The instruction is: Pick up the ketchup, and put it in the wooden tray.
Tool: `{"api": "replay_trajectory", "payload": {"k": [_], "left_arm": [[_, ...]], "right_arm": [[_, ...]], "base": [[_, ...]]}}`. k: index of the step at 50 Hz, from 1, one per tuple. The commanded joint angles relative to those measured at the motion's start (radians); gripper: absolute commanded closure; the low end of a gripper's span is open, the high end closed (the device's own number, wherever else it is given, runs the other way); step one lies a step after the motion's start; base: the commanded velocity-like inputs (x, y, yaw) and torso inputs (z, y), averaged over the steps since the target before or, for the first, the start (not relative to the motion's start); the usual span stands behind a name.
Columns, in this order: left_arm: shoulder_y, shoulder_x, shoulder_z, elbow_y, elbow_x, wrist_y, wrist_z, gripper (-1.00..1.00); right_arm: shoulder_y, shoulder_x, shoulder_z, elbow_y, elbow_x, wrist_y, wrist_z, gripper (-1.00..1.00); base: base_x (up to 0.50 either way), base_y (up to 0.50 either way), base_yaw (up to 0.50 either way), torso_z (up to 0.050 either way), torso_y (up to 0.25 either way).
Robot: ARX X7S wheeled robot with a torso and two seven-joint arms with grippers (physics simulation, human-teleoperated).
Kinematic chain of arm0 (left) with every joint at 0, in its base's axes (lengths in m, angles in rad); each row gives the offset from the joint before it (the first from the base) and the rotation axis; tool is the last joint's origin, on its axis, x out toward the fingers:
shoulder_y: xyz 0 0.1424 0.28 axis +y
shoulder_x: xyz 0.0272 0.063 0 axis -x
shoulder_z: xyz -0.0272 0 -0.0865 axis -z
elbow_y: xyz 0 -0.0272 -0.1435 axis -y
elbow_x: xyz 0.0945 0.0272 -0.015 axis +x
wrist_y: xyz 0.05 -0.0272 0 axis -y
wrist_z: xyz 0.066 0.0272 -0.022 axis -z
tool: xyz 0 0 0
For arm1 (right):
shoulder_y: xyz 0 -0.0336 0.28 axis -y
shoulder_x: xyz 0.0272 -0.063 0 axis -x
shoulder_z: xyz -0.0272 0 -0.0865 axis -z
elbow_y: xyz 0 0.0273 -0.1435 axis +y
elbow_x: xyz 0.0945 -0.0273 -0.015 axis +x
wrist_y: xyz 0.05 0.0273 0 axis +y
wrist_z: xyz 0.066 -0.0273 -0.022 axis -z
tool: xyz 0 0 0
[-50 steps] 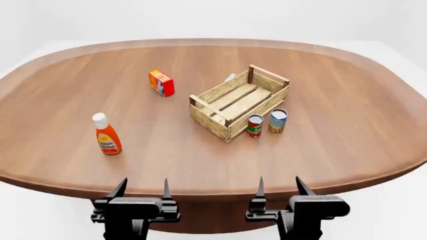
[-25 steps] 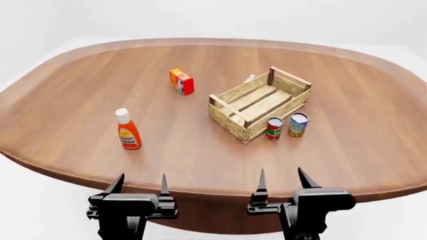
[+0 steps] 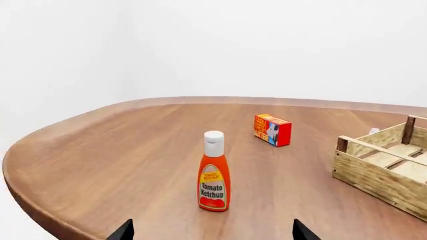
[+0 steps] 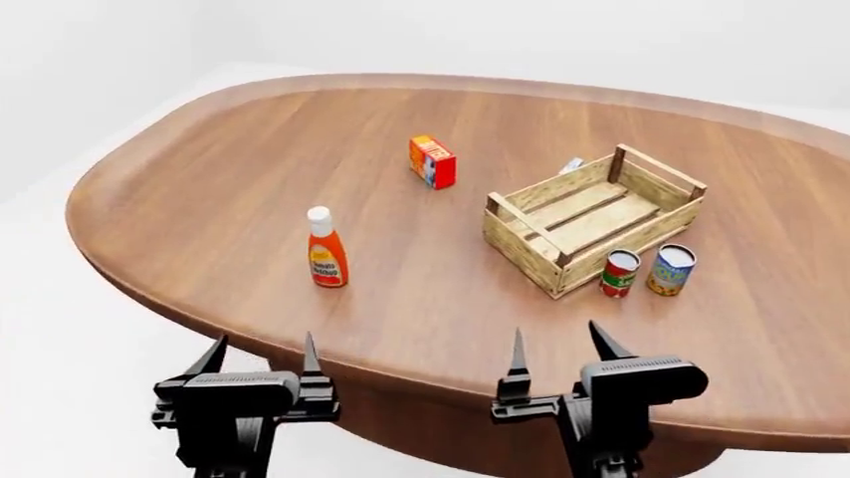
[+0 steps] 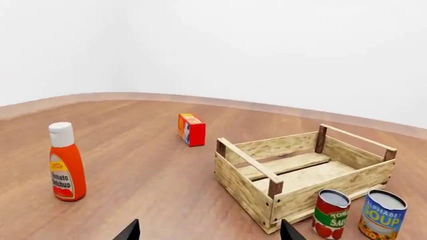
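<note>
Wooden table (image 4: 199,199), ketchup (image 4: 325,252) near edge

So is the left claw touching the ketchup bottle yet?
Apart. The head view shows the left claw open off the table's edge, with bare wood between it and the ketchup bottle.

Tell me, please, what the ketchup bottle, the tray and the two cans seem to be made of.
The ketchup looks like smooth, glossy orange-red plastic with a white cap and a printed label. The tray appears to be pale, unfinished wood: grain shows on its slats, and its corner posts are darker. The cans look like metal with silvery tops and paper-like labels, though that is uncertain.
</note>
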Motion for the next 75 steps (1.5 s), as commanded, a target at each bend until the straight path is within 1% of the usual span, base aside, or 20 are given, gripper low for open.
{"api": "replay_trajectory", "payload": {"k": [1,3,8,12,14,17,24,36,43,45,51,53,61,65,75], "left_arm": [[-0.031,-0.032,-0.021,0.062,-0.018,-0.086,-0.029,-1.00],[-0.035,-0.045,-0.020,0.082,-0.016,-0.108,-0.028,-1.00],[-0.082,-0.088,-0.009,0.147,-0.026,-0.237,-0.013,-1.00],[-0.119,-0.114,-0.006,0.196,-0.040,-0.329,-0.005,-1.00],[-0.132,-0.126,-0.006,0.217,-0.045,-0.364,-0.001,-1.00],[-0.142,-0.136,-0.008,0.238,-0.057,-0.407,0.003,-1.00],[-0.155,-0.141,-0.021,0.268,-0.082,-0.451,0.002,-1.00],[-0.167,-0.138,-0.031,0.286,-0.101,-0.469,-0.008,-1.00],[-0.172,-0.145,-0.041,0.304,-0.108,-0.479,-0.015,-1.00],[-0.177,-0.148,-0.044,0.312,-0.112,-0.488,-0.016,-1.00],[-0.222,-0.168,-0.047,0.322,-0.121,-0.538,-0.015,-1.00],[-0.224,-0.185,-0.032,0.328,-0.106,-0.504,-0.001,-1.00],[-0.274,-0.200,-0.047,0.346,-0.130,-0.552,0.005,-1.00],[-0.301,-0.207,-0.050,0.352,-0.136,-0.580,0.003,-1.00],[-0.330,-0.214,-0.055,0.358,-0.149,-0.612,0.000,-1.00]], "right_arm": [[0.033,0.041,-0.018,-0.103,0.014,0.179,-0.007,-1.00],[0.045,0.050,-0.013,-0.149,0.028,0.251,-0.008,-1.00],[0.094,0.082,0.023,-0.314,0.100,0.508,-0.012,-1.00],[0.143,0.105,0.058,-0.428,0.147,0.678,-0.004,-1.00],[0.168,0.116,0.066,-0.476,0.164,0.750,-0.002,-1.00],[0.196,0.121,0.078,-0.512,0.181,0.809,0.002,-1.00],[0.225,0.122,0.072,-0.513,0.186,0.827,0.005,-1.00],[0.238,0.123,0.079,-0.515,0.196,0.830,0.007,-1.00],[0.246,0.122,0.075,-0.510,0.202,0.834,0.007,-1.00],[0.253,0.126,0.072,-0.511,0.196,0.838,0.013,-1.00],[0.311,0.136,0.082,-0.513,0.221,0.923,0.010,-1.00],[0.330,0.139,0.086,-0.516,0.229,0.942,0.006,-1.00],[0.365,0.148,0.083,-0.519,0.246,0.988,0.001,-1.00],[0.393,0.148,0.092,-0.539,0.259,1.026,0.003,-1.00],[0.401,0.152,0.098,-0.554,0.269,1.037,0.004,-1.00]], "base": [[0.00,0.00,0.00,0.000,0.000],[0.00,0.00,0.00,0.000,0.000],[0.00,0.00,0.00,0.000,0.000],[0.00,0.00,0.00,0.000,0.000],[0.00,0.00,0.00,0.000,0.000],[0.00,0.00,0.00,0.000,0.000],[0.05,-0.24,0.00,0.000,0.000],[0.11,-0.49,0.00,0.000,0.000],[0.06,-0.26,0.00,0.000,0.000],[0.01,-0.03,0.00,0.000,0.000],[0.00,0.00,0.00,0.000,0.000],[0.00,0.00,0.00,0.000,0.000],[0.02,0.00,0.00,0.000,0.000],[0.35,0.08,0.00,0.000,0.000],[0.41,0.09,0.00,0.000,0.000]]}}
